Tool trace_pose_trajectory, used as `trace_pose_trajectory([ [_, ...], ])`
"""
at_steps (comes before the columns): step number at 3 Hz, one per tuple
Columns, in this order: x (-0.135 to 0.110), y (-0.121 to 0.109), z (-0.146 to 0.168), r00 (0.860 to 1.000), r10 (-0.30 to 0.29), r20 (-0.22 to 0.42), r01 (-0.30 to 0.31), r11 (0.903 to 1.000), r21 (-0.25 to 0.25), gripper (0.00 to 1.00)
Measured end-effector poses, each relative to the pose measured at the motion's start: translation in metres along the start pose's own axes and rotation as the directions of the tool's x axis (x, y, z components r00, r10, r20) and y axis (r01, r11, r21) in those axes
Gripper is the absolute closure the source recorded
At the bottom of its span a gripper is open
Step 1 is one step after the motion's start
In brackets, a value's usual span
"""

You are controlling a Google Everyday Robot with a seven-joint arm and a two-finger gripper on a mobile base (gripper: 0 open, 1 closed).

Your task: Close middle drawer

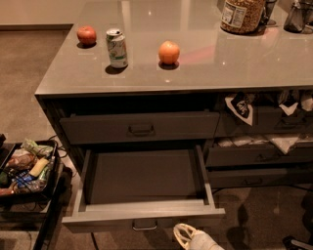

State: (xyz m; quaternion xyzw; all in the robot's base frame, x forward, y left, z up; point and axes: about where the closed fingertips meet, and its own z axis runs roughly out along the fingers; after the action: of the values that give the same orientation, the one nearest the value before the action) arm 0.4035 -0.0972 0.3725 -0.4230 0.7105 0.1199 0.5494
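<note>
Middle drawer (146,214): we see it pulled far out of the cabinet, its long grey floor in full view and its front nearest the camera.
Handle (145,225): a small bail centred on that front, at its lower edge.
Gripper (186,234): pale, at the bottom edge of the view, just in front of the drawer front and right of the handle. It is shut; we cannot tell whether it touches the front, and we see nothing held in it.
Upper drawer (139,128): pushed in, directly above.
Countertop (244,58): we note a red apple (86,35), a can (117,48), an orange (168,52) and a jar (243,14).
Tray (24,166): left of the cabinet, filled with packets.
</note>
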Motion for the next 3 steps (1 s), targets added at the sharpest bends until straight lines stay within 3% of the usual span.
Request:
trace_pose_trajectory([
  [1,0.017,-0.002,0.014,1.0,-0.007,-0.006,0.007,0.9998,0.02,1.0],
  [3,0.019,-0.032,0.039,0.998,-0.06,0.007,0.059,0.9959,0.068,1.0],
])
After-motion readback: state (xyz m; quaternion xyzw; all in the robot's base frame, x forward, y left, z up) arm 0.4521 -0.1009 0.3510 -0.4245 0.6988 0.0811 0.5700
